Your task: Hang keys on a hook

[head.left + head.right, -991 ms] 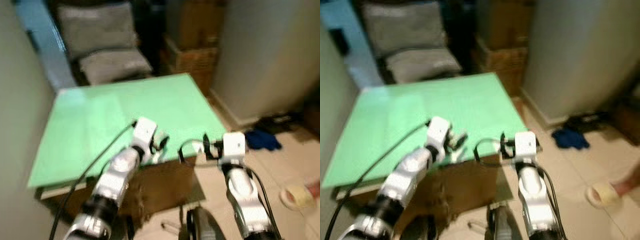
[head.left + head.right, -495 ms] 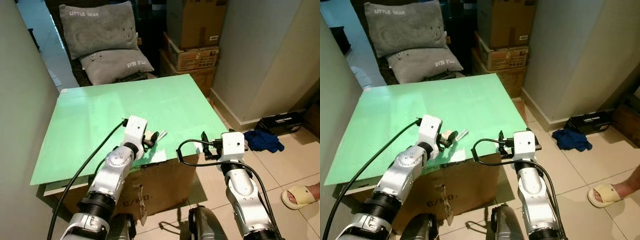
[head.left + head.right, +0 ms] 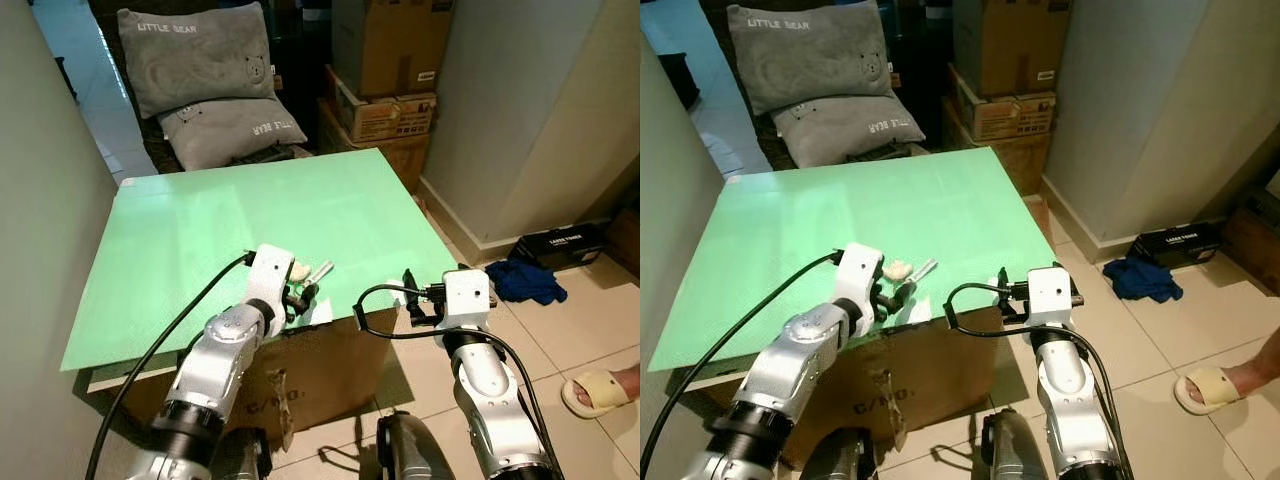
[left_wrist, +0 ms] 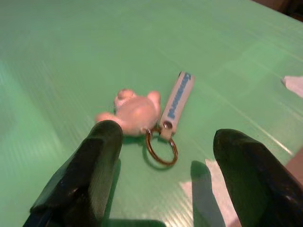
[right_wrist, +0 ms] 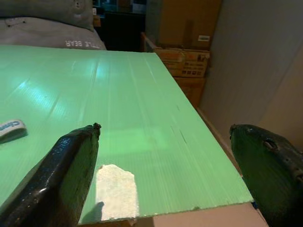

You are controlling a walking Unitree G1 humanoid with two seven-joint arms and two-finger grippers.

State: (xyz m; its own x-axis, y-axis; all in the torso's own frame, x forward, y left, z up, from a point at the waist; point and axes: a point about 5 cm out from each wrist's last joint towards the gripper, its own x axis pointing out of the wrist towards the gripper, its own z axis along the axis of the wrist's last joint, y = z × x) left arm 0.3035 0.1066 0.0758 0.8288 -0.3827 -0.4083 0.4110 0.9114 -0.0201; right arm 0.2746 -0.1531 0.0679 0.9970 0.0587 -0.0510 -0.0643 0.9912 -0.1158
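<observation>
Left gripper [image 4: 163, 177] with fingers spread wide and empty just short of the keys [image 4: 147, 111], keys lying on the green table [image 3: 200, 240] near its front edge, right gripper [image 5: 165, 175] likewise wide open, empty, off the table's front right corner

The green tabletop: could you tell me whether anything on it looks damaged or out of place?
Yes. Near the front edge of the tabletop, a pale patch breaks the green surface, as if worn or peeled. The keys lie flat just ahead of the open left gripper, with no hook in sight.
</observation>
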